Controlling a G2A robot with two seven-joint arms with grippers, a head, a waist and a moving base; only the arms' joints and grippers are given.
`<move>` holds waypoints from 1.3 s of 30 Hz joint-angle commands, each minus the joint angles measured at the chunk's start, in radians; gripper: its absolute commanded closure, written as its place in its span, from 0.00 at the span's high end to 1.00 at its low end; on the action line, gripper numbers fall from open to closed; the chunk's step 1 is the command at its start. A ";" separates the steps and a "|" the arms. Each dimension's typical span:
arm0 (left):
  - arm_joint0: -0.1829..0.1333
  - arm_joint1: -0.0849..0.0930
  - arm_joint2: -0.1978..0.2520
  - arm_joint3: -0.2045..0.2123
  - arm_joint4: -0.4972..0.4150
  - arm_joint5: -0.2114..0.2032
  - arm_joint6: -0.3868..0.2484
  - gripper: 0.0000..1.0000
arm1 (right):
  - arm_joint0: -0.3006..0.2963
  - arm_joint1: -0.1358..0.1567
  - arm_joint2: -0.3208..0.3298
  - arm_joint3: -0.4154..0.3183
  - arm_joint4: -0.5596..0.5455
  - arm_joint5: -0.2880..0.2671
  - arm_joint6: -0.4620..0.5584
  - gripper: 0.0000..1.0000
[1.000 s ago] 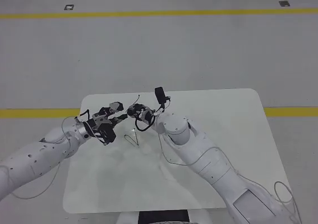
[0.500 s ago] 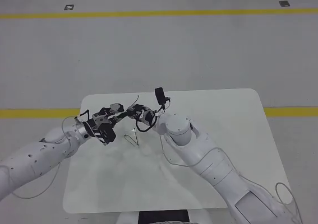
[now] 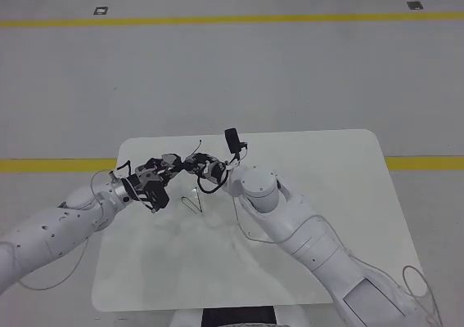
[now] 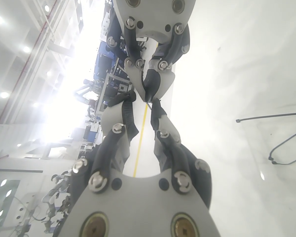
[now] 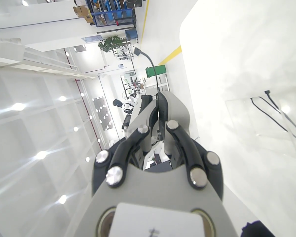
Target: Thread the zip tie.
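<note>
My right gripper [image 5: 159, 99] is shut on a black zip tie [image 5: 151, 65]. The tie curves away past the fingertips and ends in its small square head. Both grippers meet tip to tip above the table's far left part, the left gripper [image 3: 172, 163] facing the right gripper [image 3: 189, 166]. In the left wrist view my left gripper [image 4: 143, 101] stands open, its two fingers apart. The right gripper [image 4: 149, 97] points into that gap, and a short thin end of the tie sticks out beside one left finger [image 4: 157, 112].
Two more black zip ties [image 3: 192, 202] lie on the white table [image 3: 322, 212] just below the grippers, one straight [image 4: 268, 117] and one curved [image 4: 286, 154]. In the right wrist view they rest on a clear sheet [image 5: 261, 127].
The left gripper has stayed in place, and the gap between its fingers has narrowed. The right gripper keeps its hold on the tie.
</note>
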 commanded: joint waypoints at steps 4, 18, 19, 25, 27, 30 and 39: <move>-0.001 -0.001 0.000 0.003 0.000 0.000 0.006 0.10 | 0.003 0.001 -0.006 0.002 0.003 0.000 -0.002 0.00; 0.000 -0.004 0.000 0.007 0.000 0.000 0.010 0.08 | 0.012 0.005 -0.017 0.005 0.015 0.000 -0.010 0.00; 0.000 -0.004 0.000 0.007 0.000 0.000 0.011 0.11 | 0.012 0.006 -0.017 0.004 0.014 0.000 -0.011 0.00; 0.001 -0.005 0.000 0.009 0.000 0.000 0.011 0.18 | 0.011 0.009 -0.017 -0.004 0.013 0.000 -0.013 0.00; 0.001 -0.006 0.000 0.010 0.000 0.000 0.011 0.17 | 0.011 0.010 -0.019 -0.007 0.013 0.000 -0.014 0.00; 0.001 -0.007 0.000 0.012 0.000 0.000 0.013 0.15 | 0.011 0.011 -0.021 -0.009 0.013 0.000 -0.013 0.00; 0.003 -0.012 0.000 0.017 0.000 0.000 0.015 0.00 | 0.014 0.013 -0.029 -0.011 0.014 0.000 -0.012 0.00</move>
